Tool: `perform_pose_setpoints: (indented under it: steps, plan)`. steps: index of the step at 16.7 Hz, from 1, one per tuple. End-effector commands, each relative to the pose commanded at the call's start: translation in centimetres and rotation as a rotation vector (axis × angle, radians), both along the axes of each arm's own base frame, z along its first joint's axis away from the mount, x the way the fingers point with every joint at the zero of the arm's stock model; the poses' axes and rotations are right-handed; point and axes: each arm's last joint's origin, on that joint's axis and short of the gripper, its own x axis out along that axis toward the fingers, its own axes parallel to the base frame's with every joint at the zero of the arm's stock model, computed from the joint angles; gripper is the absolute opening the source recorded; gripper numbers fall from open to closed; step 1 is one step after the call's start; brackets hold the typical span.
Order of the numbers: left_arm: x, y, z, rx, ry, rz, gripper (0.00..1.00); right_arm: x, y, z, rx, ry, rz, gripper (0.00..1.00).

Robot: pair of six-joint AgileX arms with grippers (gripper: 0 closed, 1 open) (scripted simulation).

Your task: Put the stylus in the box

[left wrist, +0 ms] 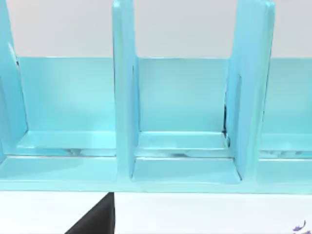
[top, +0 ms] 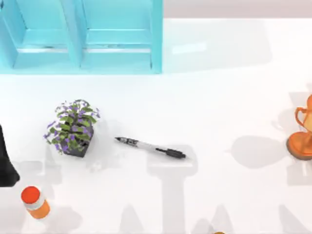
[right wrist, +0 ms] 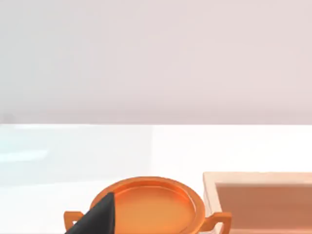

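Stylus (top: 150,147) lies at the top view's centre, right of the plant (top: 73,127) and well below the box (top: 83,36) at upper left. Our left wrist view faces the box (left wrist: 124,97); our right wrist view an orange cup (right wrist: 148,204). Both our grippers are empty.

A matte black part of the left arm (top: 6,163) shows at the top view's left edge, smooth and angular. In each wrist view, a plain black wedge-shaped finger (left wrist: 95,218) (right wrist: 95,218) tapers upward, without markings.
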Motion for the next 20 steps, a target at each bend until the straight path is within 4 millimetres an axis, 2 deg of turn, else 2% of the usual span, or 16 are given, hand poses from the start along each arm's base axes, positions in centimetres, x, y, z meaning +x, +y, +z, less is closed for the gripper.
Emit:
perform_pose_setpoints:
  steps: [5, 9, 12, 15, 20]
  plan:
    - [0.0, 0.0, 0.0, 0.0, 0.0, 0.0, 1.0, 0.0, 0.2, 0.6, -0.012, 0.046, 0.026, 1.0]
    - [0.0, 0.0, 0.0, 0.0, 0.0, 0.0, 1.0, 0.4, 1.1, 3.6, -0.063, 0.188, 0.119, 1.0]
    - [0.0, 0.0, 0.0, 0.0, 0.0, 0.0, 1.0, 1.3, 2.2, 7.8, -0.125, 0.298, 0.219, 1.0]
    - [0.0, 0.0, 0.0, 0.0, 0.0, 0.0, 1.0, 3.3, 3.8, 13.6, -0.199, 0.377, 0.334, 1.0]
    - [0.0, 0.0, 0.0, 0.0, 0.0, 0.0, 1.0, 9.1, 8.6, 23.8, -0.333, 0.44, 0.53, 1.0]
